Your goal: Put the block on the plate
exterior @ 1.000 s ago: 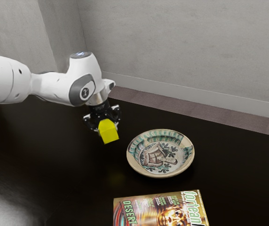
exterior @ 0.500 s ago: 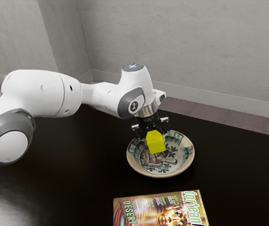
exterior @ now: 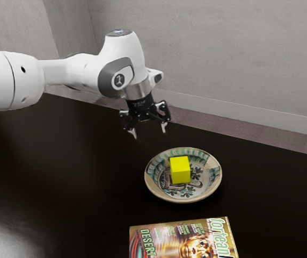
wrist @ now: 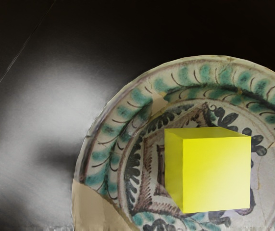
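Block sits upright on the plate, its edges about equal.

Grey walls and pale baseboard show a plain room.

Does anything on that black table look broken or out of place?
The plate looks odd: plain tan patches interrupt its green-painted rim, perhaps old repairs. Otherwise nothing stands out; the yellow block sits flat inside it, with no spill in sight.
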You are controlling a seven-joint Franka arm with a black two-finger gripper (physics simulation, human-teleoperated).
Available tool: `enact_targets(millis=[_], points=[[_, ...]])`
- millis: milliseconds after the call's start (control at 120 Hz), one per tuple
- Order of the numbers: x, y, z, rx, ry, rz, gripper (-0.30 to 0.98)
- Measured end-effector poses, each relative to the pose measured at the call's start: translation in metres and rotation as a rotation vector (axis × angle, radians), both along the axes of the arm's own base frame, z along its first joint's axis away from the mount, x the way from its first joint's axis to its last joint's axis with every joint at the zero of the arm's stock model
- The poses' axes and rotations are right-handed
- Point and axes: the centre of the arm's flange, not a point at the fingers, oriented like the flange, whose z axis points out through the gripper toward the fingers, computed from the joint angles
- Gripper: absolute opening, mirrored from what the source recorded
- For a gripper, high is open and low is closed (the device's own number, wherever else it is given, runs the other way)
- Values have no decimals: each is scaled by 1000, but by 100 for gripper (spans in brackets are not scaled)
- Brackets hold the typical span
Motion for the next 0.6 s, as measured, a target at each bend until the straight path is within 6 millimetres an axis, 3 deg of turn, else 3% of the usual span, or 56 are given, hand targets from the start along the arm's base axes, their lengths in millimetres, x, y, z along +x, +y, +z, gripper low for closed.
enact_targets(millis=[183, 392, 600], points=[[-33, 36, 69, 69, 29, -171, 68], [-42, 84, 124, 78, 28, -331, 68], [-46, 91, 150, 92, 34, -485, 68]])
